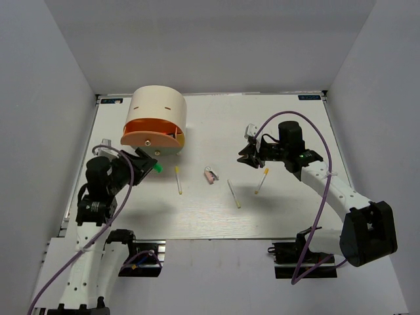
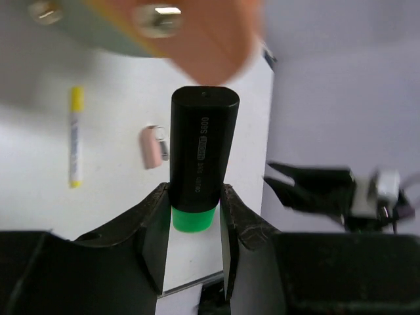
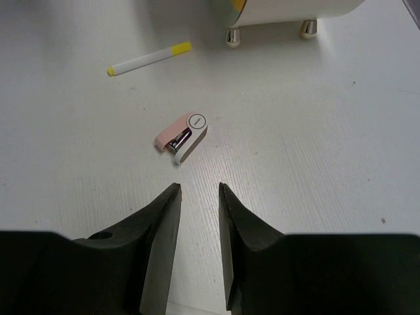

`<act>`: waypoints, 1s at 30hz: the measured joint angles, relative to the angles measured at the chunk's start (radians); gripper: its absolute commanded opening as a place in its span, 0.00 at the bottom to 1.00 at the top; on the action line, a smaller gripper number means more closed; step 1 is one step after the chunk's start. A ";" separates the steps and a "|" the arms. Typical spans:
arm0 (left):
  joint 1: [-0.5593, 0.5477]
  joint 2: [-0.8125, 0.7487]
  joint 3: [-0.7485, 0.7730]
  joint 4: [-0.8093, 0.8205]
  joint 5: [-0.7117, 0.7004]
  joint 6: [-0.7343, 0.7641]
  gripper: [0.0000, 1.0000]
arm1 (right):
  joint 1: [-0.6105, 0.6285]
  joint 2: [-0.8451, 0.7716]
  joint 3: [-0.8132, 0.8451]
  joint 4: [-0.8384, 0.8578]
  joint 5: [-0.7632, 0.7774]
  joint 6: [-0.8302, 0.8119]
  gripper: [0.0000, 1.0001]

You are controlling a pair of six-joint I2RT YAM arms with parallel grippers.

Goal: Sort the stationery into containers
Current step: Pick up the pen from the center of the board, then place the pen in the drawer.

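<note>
Left end effector (image 2: 193, 197): holding green-ended highlighter (image 2: 203, 144), orange drawer (image 2: 216, 46) just ahead.
Right end effector (image 3: 198, 190): narrow, empty, small pink item (image 3: 182, 138) ahead.

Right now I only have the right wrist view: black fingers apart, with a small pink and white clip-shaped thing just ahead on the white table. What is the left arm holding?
Observer: The left gripper is shut on a short black highlighter with a green end.
Operator: Is a drawer ready for it?
Observer: The orange semicircular drawer sticks out of the cream half-cylinder organiser, just beyond the highlighter.
Operator: Any sticks besides the yellow-tipped one I see?
Observer: Two: a second thin pale stick and a third thin pale stick lie nearer the arm bases than the right gripper.
</note>
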 measured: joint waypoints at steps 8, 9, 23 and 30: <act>-0.003 0.122 0.238 0.127 0.170 0.290 0.00 | 0.000 0.000 0.000 0.000 -0.003 0.000 0.36; -0.003 0.154 0.278 0.141 0.155 0.313 0.00 | 0.000 0.000 0.000 0.000 -0.003 0.000 0.36; -0.003 0.494 0.487 0.173 -0.113 -0.038 0.06 | 0.000 -0.018 -0.021 0.003 -0.002 0.000 0.36; -0.003 0.578 0.700 -0.029 -0.190 -0.164 0.08 | 0.000 -0.018 -0.032 0.014 -0.002 0.017 0.36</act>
